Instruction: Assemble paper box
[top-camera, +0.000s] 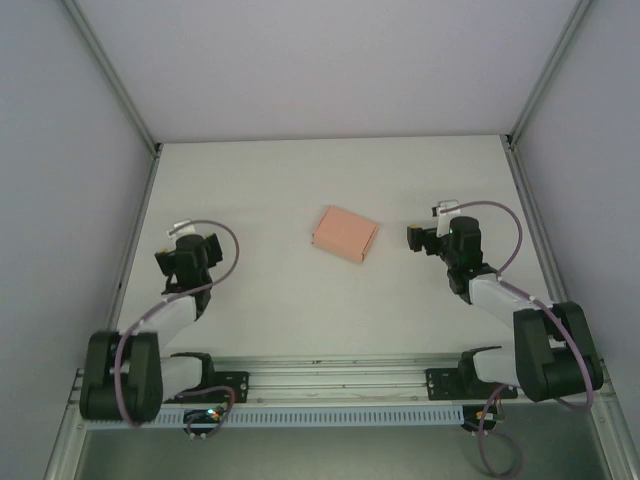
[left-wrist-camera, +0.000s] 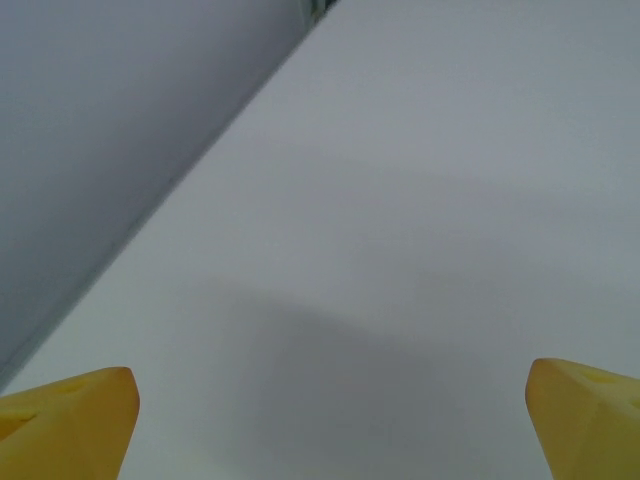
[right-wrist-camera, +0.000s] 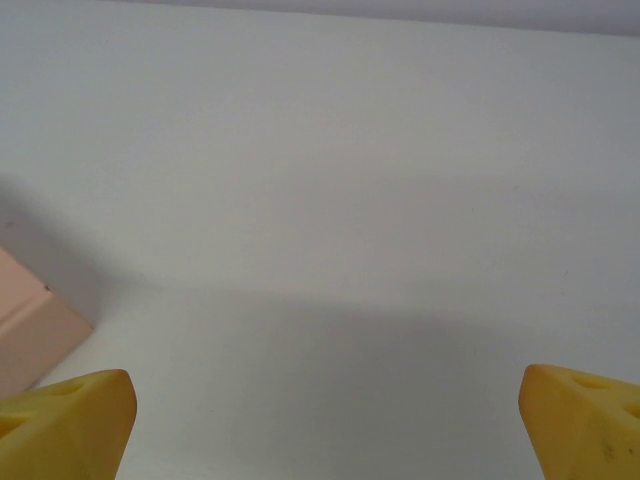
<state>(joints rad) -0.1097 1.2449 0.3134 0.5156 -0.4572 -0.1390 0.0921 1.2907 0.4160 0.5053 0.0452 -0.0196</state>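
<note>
**Spotter:** What are you seeing closest to you?

**Operator:** I'm looking at both arms folding back over the near edge of the counter (top-camera: 300, 320). The left tool (top-camera: 192, 243) is standing released, its yellow fingers (left-wrist-camera: 80, 415) spread wide with nothing between them. The right tool (top-camera: 418, 237) is gaping the same way and carrying nothing.

**Spotter:** And the box?

**Operator:** The box (top-camera: 345, 233) is lying flat on the counter between the two tools, touching neither. It's sitting nearer the right tool, off to that tool's left at about the same depth. My right wrist view is catching one pink corner at its left edge. The left tool is sitting well apart from it.

**Spotter:** How is it lying?

**Operator:** Its long axis is running mostly across the counter, skewed so the right end is coming nearer the arms. I'm judging it as already folded shut. Any further reach is looking like the right arm's job, going in sideways at the short end.

**Spotter:** Any print?

**Operator:** I'm finding no brand, label or writing on the box, nor on the back wall (top-camera: 320, 60) beyond it.
</note>
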